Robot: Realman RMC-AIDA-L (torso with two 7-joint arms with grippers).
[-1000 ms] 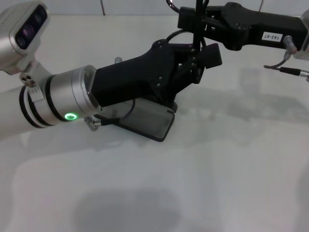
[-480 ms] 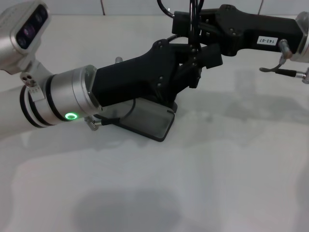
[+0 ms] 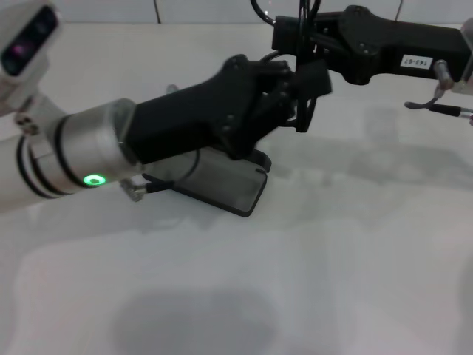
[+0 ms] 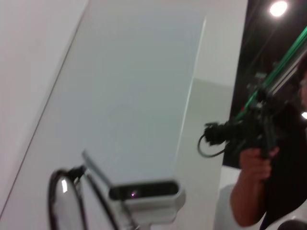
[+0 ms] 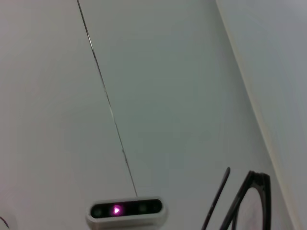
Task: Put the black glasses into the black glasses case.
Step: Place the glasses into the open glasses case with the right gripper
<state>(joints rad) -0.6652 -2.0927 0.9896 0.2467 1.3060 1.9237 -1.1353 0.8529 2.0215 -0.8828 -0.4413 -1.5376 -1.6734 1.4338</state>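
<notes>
You have a pale, glossy white table (image 3: 355, 251) filling most of the head view, soft shadows across it. Along its top edge runs a white tiled wall (image 3: 192, 10). In the left wrist view, a ceiling light (image 4: 278, 8) glows at the upper right, against darkness.

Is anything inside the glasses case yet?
The open glasses case shows only bare grey lining in its near half. The left gripper covers the far half. The black glasses hang above, between both grippers, right gripper included.
</notes>
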